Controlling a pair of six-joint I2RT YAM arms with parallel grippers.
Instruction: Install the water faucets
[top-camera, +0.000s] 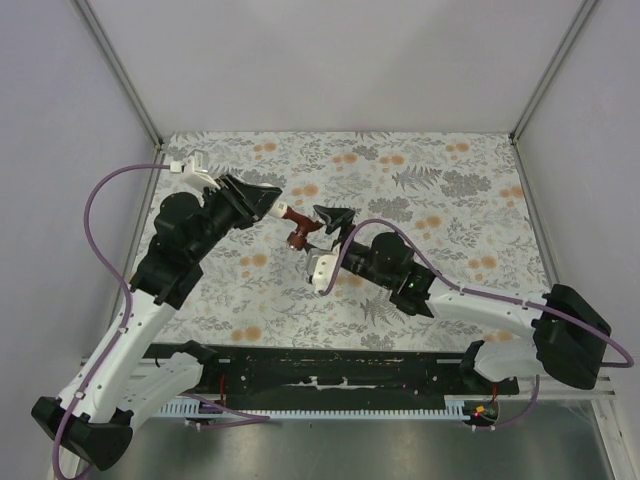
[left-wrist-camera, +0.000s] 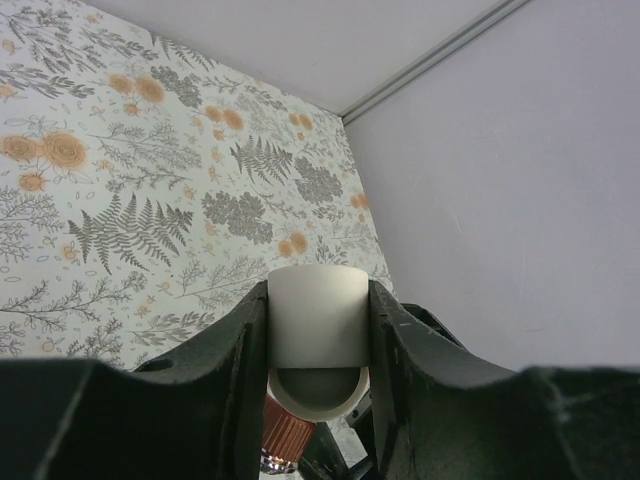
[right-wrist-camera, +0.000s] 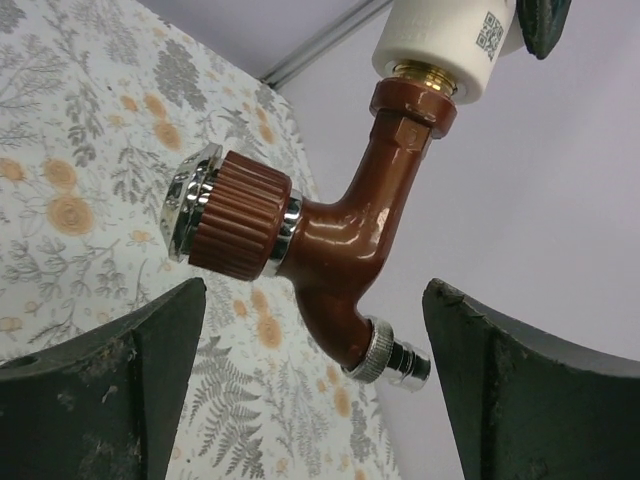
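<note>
Floral worktop (top-camera: 450, 200) below. Left tool (top-camera: 270, 200) clamped on white pipe fitting (left-wrist-camera: 318, 315), held above worktop. Right tool (right-wrist-camera: 312, 330) wide open, gripping nothing. Red-brown tap (right-wrist-camera: 340, 230) hangs joined to fitting's end, between right tool's fingers, touching neither; knob toward left finger, silvery spout tip toward right finger.

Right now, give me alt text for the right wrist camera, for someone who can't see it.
A dark red-brown tap with a ribbed knob and silvery tip hangs from a white pipe fitting, brass showing at the joint. The right tool stands open, its dark fingers either side of the tap without touching it, above a floral table cover.
</note>
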